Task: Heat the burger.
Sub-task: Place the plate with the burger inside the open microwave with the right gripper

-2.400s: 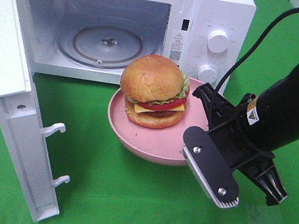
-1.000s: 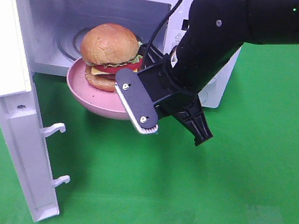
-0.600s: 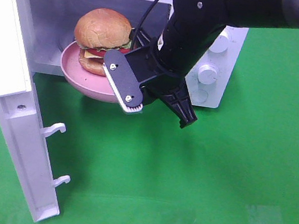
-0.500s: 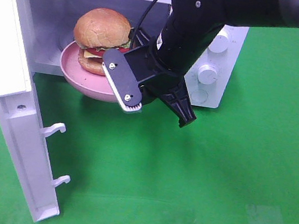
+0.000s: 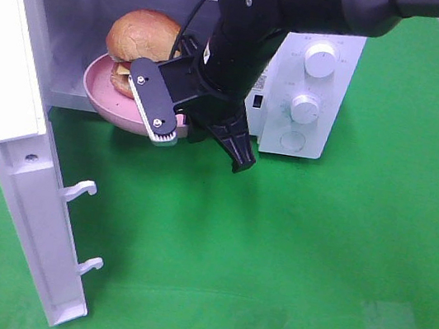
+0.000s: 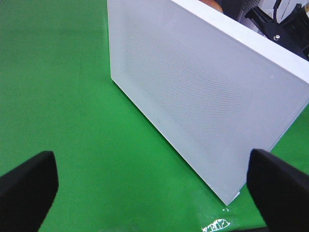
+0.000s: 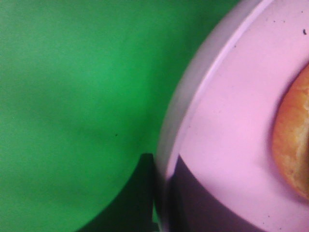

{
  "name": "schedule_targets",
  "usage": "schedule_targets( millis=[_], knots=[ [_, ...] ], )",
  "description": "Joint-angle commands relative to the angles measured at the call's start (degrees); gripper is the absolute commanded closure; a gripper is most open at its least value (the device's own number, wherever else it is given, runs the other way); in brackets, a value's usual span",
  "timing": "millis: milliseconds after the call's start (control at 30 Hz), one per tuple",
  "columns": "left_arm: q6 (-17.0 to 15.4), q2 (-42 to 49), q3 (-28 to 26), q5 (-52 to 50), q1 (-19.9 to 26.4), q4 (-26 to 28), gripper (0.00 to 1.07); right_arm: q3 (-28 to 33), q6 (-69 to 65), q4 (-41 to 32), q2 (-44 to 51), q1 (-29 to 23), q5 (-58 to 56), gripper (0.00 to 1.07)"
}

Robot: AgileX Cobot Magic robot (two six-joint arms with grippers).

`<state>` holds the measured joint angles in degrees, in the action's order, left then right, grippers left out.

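Green cloth (image 5: 314, 255) covered the whole work surface. White microwave (image 5: 344, 92) sat on it at the back, with its door (image 5: 13, 98) swung wide open on the side away from the microwave's knobs (image 5: 319, 61). Two latch hooks (image 5: 82, 189) stuck out of the door's inner face.

Burger (image 5: 144, 36) sat on the pink plate (image 5: 101, 92), mostly inside the microwave's cavity. The bun top was under the cavity roof and the plate's front rim stuck out past the microwave's front sill. Couldn't tell whether the plate rested on the microwave's floor or hung above it.

Right gripper (image 5: 174, 124) was at the microwave's opening, jaws clamped on the plate's near rim. Its wrist cam agreed: a dark finger on either side of the rim, bun edge just beyond. Right arm (image 5: 295, 1) crossed in front of the microwave's control panel and hid part of it.

Left gripper (image 6: 154, 193) was outside the high view. Its wrist cam showed both fingertips (image 6: 26, 188) spread wide, with only cloth and the outer face of the microwave's door beyond them, apart from both.
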<state>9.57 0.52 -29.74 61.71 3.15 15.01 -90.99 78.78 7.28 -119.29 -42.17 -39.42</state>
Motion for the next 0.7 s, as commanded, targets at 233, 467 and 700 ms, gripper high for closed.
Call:
schedule_targets(
  millis=[233, 467, 700],
  knots=[
    [0.1, 0.7, 0.1, -0.3, -0.2, 0.2, 0.08, -8.2, -5.3, 0.7, -4.2, -0.2, 1.2, 1.07],
    [0.1, 0.7, 0.1, -0.3, -0.2, 0.2, 0.08, -17.0, -10.3, 3.0, -9.9, -0.2, -0.3, 1.07],
    [0.1, 0.7, 0.1, -0.3, -0.2, 0.2, 0.08, -21.7, -10.7, 3.6, -12.9, 0.0, -0.7, 1.07]
  ],
)
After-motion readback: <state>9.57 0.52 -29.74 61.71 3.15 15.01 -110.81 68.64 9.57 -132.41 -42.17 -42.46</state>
